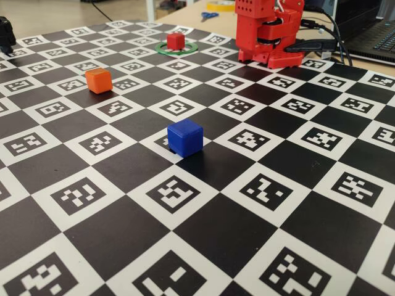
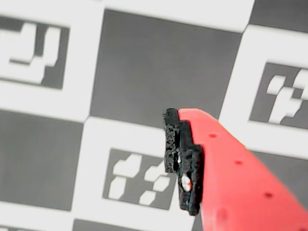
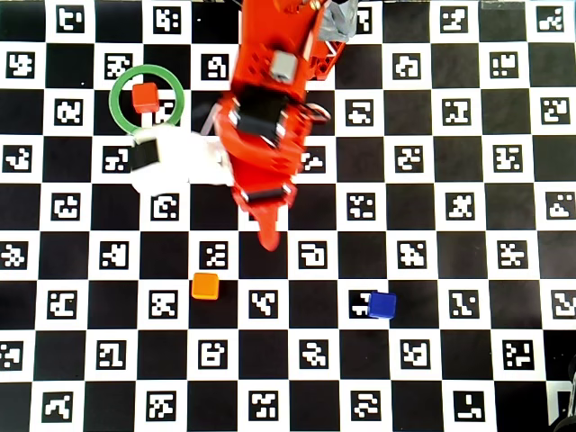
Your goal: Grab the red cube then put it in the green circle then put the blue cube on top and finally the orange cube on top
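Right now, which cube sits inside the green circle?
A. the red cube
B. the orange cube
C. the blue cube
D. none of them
A: the overhead view shows the red cube inside the green circle, and the fixed view agrees, while the orange cube and the blue cube both lie apart on the checkered board, away from the ring.

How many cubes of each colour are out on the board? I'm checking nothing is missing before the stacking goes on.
Red cube, inside the green circle: 1
Blue cube: 1
Orange cube: 1
Total: 3 cubes
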